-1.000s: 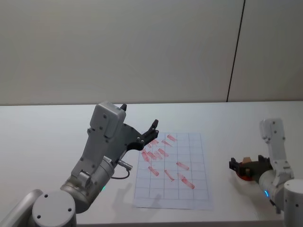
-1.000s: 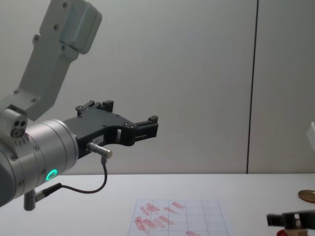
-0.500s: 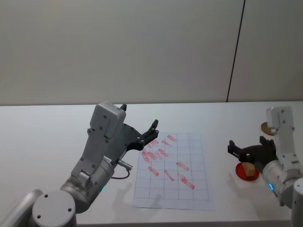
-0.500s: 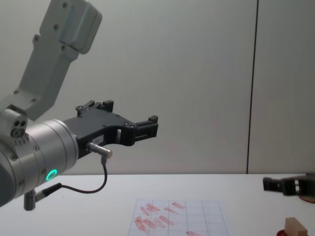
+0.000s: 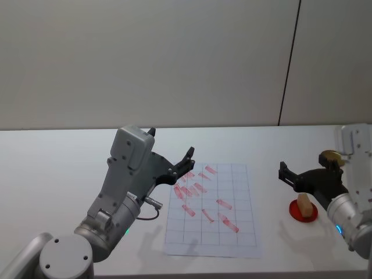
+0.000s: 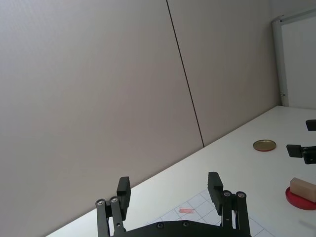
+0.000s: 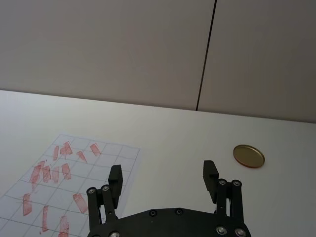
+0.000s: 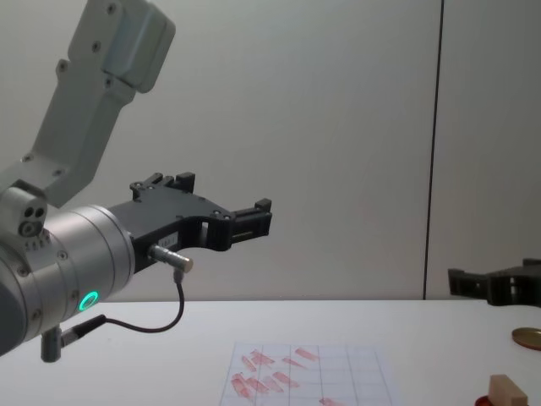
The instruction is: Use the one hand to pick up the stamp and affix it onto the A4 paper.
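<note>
Right tool (image 5: pixel 286 172) open above stamp (image 5: pixel 304 204), base cut off

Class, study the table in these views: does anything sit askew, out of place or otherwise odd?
The stamp sits on the red ink pad, tilted rather than square. The red marks on the paper slant and crowd unevenly across the grid. The right hand hangs open above, holding nothing; the left hand is raised, open.

Pale, matt wooden stamp (image 5: pixel 304 204) on a glossy red ink pad (image 5: pixel 303 213); thin white paper (image 5: pixel 211 210); shiny gold metal disc (image 7: pixel 249 156); smooth matt white desk (image 5: pixel 52 168).
</note>
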Robot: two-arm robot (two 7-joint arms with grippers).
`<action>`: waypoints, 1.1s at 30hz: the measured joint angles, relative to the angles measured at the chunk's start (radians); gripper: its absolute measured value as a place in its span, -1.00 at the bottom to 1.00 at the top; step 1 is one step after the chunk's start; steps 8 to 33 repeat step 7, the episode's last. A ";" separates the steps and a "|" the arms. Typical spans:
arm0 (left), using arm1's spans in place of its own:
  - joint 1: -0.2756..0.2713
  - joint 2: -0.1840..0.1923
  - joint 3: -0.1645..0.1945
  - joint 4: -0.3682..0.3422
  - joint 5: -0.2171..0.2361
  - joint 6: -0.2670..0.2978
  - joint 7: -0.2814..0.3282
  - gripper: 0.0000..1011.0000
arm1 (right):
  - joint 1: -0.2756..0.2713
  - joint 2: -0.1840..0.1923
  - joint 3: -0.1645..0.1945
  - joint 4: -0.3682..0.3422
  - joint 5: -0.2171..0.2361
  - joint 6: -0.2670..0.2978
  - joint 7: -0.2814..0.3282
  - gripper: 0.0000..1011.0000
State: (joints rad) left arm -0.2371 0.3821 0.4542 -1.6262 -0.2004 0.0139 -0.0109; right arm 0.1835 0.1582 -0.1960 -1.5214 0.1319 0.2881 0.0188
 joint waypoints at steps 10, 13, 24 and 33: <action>0.000 0.000 0.000 0.000 0.000 0.000 0.000 0.96 | -0.013 0.005 0.001 -0.026 -0.002 -0.008 0.007 0.98; 0.000 0.000 0.000 0.000 0.000 0.000 0.000 0.96 | -0.013 0.005 0.001 -0.026 -0.002 -0.008 0.007 0.98; 0.000 0.000 0.000 0.000 0.000 0.000 0.000 0.96 | -0.013 0.005 0.001 -0.026 -0.002 -0.008 0.007 0.98; 0.000 0.000 0.000 0.000 0.000 0.000 0.000 0.96 | -0.013 0.005 0.001 -0.026 -0.002 -0.008 0.007 0.98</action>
